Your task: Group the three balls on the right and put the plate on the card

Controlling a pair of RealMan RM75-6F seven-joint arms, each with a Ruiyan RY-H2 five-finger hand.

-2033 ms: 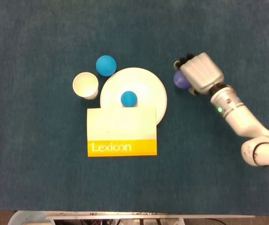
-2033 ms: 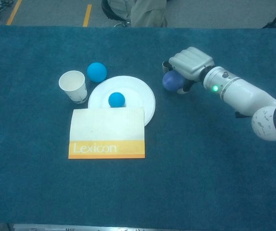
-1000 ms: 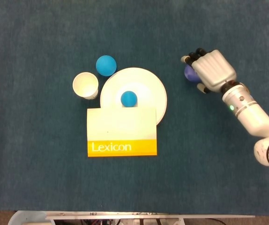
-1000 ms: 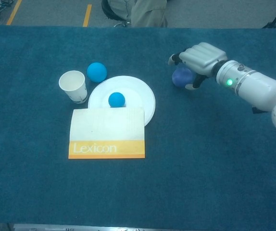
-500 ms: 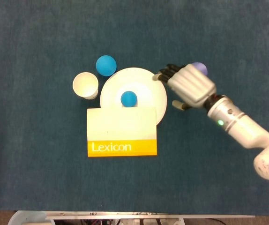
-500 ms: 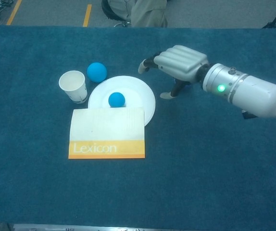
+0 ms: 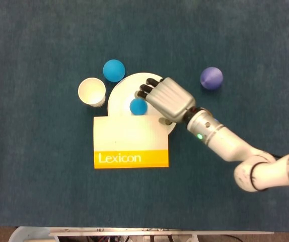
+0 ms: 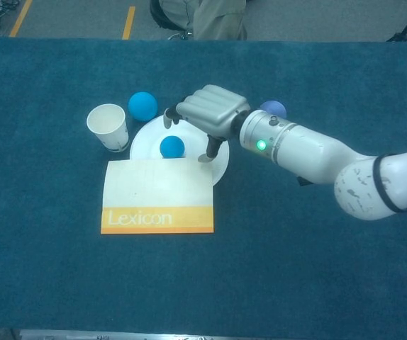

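One blue ball [image 7: 138,106] is sitting on the white plate [image 7: 122,93], whose near edge is lying under the card [image 7: 130,141]. Beside the plate, a paper cup [image 7: 92,91] is standing; another blue ball [image 7: 114,70] is lying just behind the plate, the purple ball [image 7: 211,78] well right. Right hand [image 7: 168,98] is hovering over the plate, fingers spread, gripping nothing.

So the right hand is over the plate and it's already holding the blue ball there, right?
Not quite. The right hand is over the plate, but open; the blue ball still sits free on the plate, as the chest view shows.
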